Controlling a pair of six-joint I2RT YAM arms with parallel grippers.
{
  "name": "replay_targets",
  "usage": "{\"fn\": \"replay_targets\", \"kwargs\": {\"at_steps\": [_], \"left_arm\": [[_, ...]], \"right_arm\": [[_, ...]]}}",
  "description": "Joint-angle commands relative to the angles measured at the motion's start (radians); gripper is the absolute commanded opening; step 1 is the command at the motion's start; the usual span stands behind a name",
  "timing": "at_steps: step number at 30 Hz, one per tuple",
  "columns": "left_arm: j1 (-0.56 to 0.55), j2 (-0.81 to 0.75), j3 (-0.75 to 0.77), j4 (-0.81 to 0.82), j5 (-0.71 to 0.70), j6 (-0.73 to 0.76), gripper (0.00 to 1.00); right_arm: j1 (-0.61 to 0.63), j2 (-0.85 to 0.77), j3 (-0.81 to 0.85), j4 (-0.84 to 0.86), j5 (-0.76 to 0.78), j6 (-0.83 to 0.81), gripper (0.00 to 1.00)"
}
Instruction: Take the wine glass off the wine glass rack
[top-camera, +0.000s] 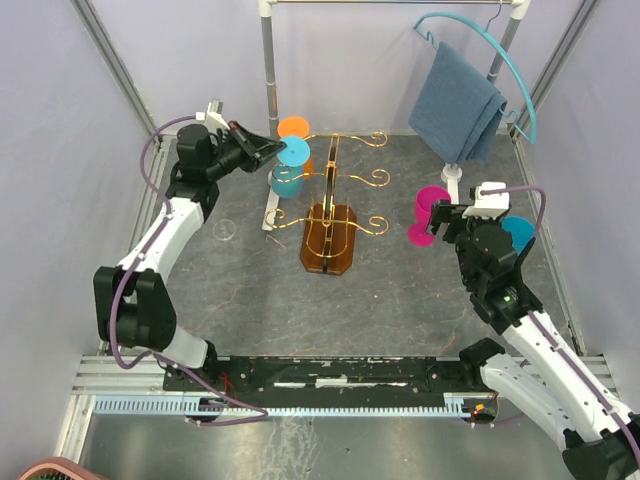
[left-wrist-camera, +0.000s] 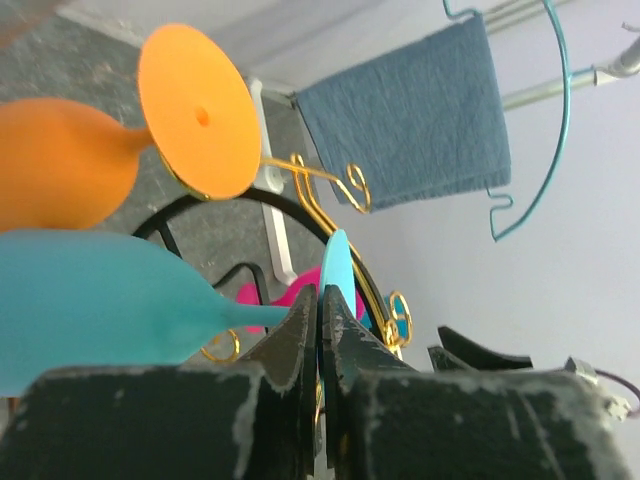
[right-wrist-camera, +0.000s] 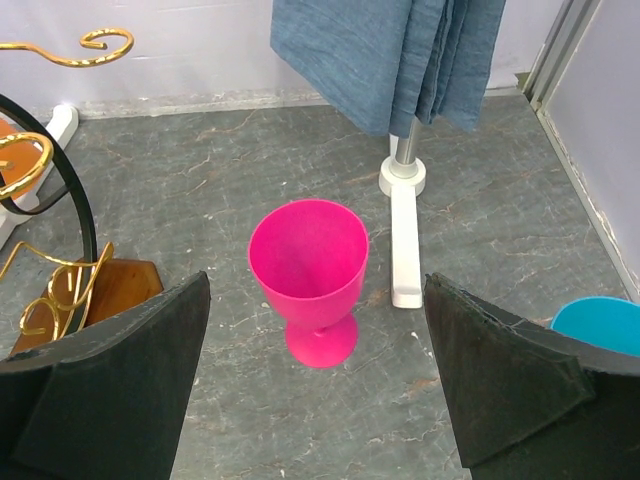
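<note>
1. The wine glass (top-camera: 291, 165) is teal and hangs upside down on the left side of the wine glass rack (top-camera: 328, 245). Its foot is up and its bowl down, so the long axis is near vertical. Which tier carries it I cannot tell.
2. In the left wrist view the glass lies across the frame because the wrist is rolled: bowl at left, stem running right, thin foot disc edge-on.
3. The left gripper (left-wrist-camera: 320, 312) has its fingers pressed almost together at the stem-foot junction. The foot's edge appears pinched between them.
4. The right gripper (right-wrist-camera: 314, 282) is spread wide and holds nothing. A pink glass (right-wrist-camera: 308, 270) stands upright on the table, framed between its fingers and untouched.
5. Edges:
   - An orange glass (top-camera: 294, 128) hangs just behind the teal one, and the gold curled arms run between and to the right.
   - A white pole stand (top-camera: 268, 70) rises just behind, its foot near the teal bowl.
   - The enclosure wall is close on the left arm's outer side.
6. Room: bare grey tabletop (top-camera: 230, 270) lies to the near left of the glass.
7. Well apart on the right are a blue towel (top-camera: 458, 95) on a hanger and a blue vessel (top-camera: 518, 232) beside the right arm.
</note>
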Motion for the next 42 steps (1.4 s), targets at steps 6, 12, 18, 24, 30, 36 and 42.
{"fn": "replay_targets", "kwargs": {"at_steps": [6, 12, 18, 24, 30, 36, 42], "left_arm": [[0.031, -0.202, 0.132, -0.274, -0.377, 0.414, 0.03], [0.030, -0.371, 0.113, -0.331, -0.428, 0.623, 0.03], [0.027, -0.490, 0.096, -0.207, -0.043, 0.743, 0.03], [0.009, -0.516, 0.190, -0.272, 0.319, 0.799, 0.03], [-0.002, -0.626, 0.177, -0.211, 0.507, 0.827, 0.03], [-0.003, -0.690, 0.169, -0.200, 0.616, 0.864, 0.03], [-0.003, -0.696, 0.154, -0.200, 0.634, 0.862, 0.03]], "right_arm": [[0.005, -0.017, 0.071, 0.015, -0.121, 0.004, 0.93], [0.006, 0.113, 0.317, -0.193, -0.324, 0.090, 0.91], [0.007, 0.245, 0.548, -0.324, -0.552, 0.286, 1.00], [0.006, 0.551, 0.879, -0.489, -0.965, 0.666, 1.00], [0.016, 0.717, 0.769, 0.081, -1.251, 1.315, 1.00], [0.072, 0.819, 0.727, 0.478, -1.225, 1.668, 1.00], [0.143, 0.901, 0.787, 0.669, -1.181, 1.807, 1.00]]}}
